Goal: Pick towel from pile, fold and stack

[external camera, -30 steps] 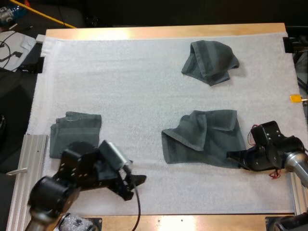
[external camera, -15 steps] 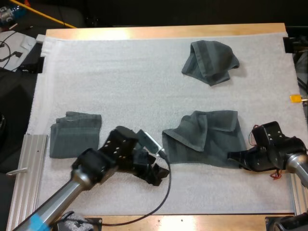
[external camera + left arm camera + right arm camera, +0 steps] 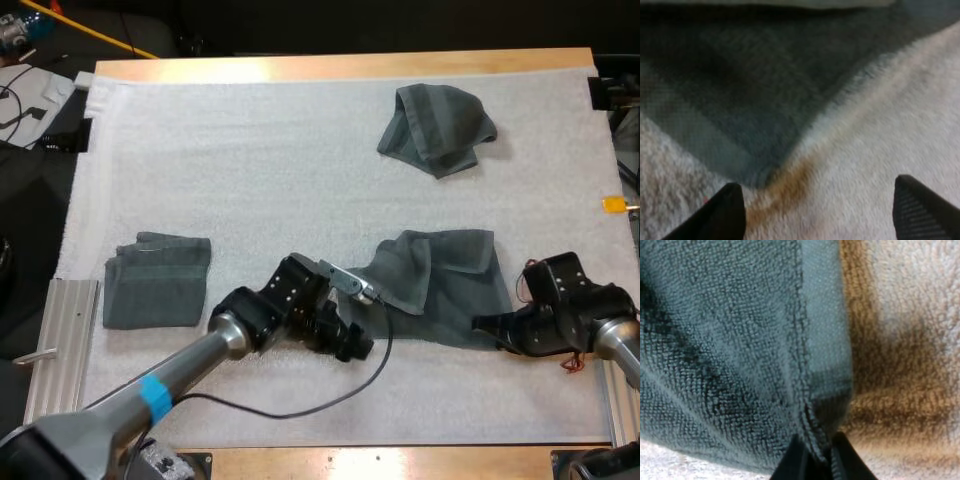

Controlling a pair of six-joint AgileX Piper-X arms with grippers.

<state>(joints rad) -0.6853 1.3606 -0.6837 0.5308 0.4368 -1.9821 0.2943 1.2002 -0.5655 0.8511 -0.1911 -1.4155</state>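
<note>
My right gripper [image 3: 488,328] pinches the near right corner of the half-spread towel [image 3: 455,285]. The towel lies at the mat's [image 3: 250,170] near right, long axis running left to right. My left gripper [image 3: 357,346] stands wide open at its near left corner, which points toward it.

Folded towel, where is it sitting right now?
In the high view the folded towel lies near left on the mat, beside the metal rail, the left gripper to its right.
</note>
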